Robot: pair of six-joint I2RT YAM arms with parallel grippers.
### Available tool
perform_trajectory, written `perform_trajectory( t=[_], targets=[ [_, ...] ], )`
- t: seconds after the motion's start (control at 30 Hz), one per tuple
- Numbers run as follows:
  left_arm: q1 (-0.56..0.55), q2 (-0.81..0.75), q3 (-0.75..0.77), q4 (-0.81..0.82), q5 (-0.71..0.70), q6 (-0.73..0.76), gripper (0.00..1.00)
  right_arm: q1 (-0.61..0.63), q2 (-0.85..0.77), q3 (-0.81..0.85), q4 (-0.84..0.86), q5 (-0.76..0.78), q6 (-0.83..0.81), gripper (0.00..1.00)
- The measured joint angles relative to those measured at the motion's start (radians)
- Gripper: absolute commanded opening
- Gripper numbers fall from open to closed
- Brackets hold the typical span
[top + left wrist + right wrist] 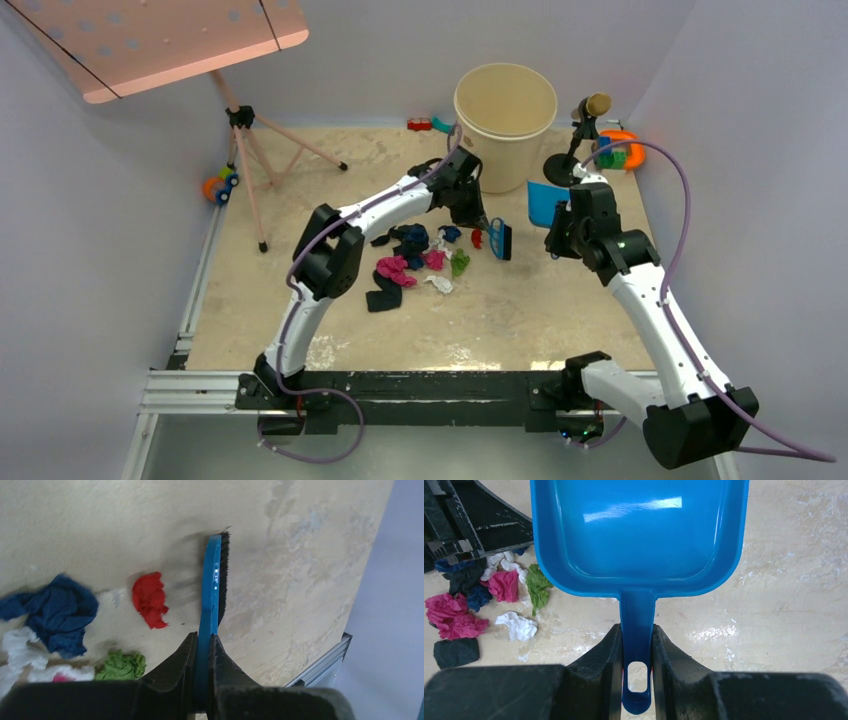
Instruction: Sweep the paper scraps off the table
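Observation:
The paper scraps point(415, 255) lie in a loose pile mid-table: black, dark blue, pink, white, green and one red wad point(149, 599). My left gripper point(202, 639) is shut on the handle of the blue brush point(214, 580), whose black bristles sit just right of the red wad. In the top view the brush point(501, 239) stands at the pile's right edge. My right gripper point(635, 630) is shut on the handle of the blue dustpan point(639, 535), which is empty and held right of the pile. The dustpan point(545, 202) is beside the bucket.
A tall beige bucket point(505, 120) stands at the back of the table point(560, 300). Colourful toys point(620, 150) and a black stand point(575, 150) sit at the back right. A pink tripod stand point(250, 160) is at the back left, with a toy point(220, 185) by the left edge.

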Motion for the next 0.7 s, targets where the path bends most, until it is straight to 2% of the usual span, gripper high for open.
perform_trajectory(
  t=[0.23, 0.43, 0.57, 0.7],
  targets=[
    [0.000, -0.024, 0.007, -0.155, -0.164, -0.076, 0.00, 0.000, 0.003, -0.002, 0.001, 0.000, 0.006, 0.00],
    [0.016, -0.145, -0.036, -0.312, -0.355, 0.002, 0.00, 0.000, 0.019, -0.003, 0.003, -0.002, 0.005, 0.00],
    [0.040, -0.155, -0.029, -0.409, -0.399, 0.068, 0.00, 0.000, 0.022, -0.008, 0.006, -0.005, 0.004, 0.00],
    [0.050, -0.169, -0.020, -0.427, -0.388, 0.171, 0.00, 0.001, 0.023, -0.010, 0.013, -0.026, -0.003, 0.00]
  ],
)
